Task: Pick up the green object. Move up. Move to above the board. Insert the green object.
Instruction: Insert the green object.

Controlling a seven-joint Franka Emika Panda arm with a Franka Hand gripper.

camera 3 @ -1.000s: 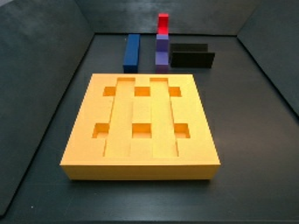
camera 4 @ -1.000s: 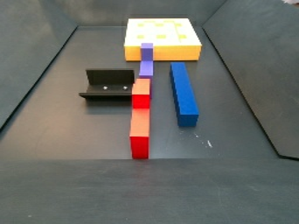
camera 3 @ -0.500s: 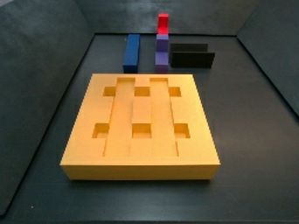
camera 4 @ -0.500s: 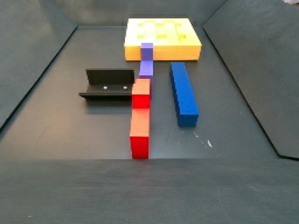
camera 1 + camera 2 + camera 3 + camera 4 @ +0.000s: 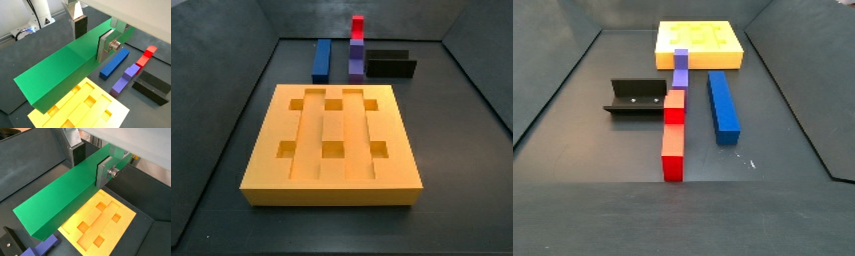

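Observation:
In both wrist views my gripper (image 5: 93, 37) (image 5: 91, 167) is shut on the green object (image 5: 60, 70) (image 5: 60, 200), a long plain green bar held level in the air between the silver fingers. The board (image 5: 87, 107) (image 5: 100, 220), an orange-yellow slab with grooves and square holes, lies below the bar's far end. The board also shows in both side views (image 5: 262, 150) (image 5: 700, 40), lying flat with its holes empty. Neither the gripper nor the green object shows in the side views.
A blue bar (image 5: 321, 58) (image 5: 723, 102) (image 5: 115, 64), a purple bar (image 5: 354, 60) (image 5: 681, 68) (image 5: 125, 79) and a red bar (image 5: 358, 27) (image 5: 673, 140) (image 5: 145, 55) lie on the floor beyond the board. The dark fixture (image 5: 389, 64) (image 5: 633, 96) (image 5: 150, 86) stands beside them. Grey walls enclose the floor.

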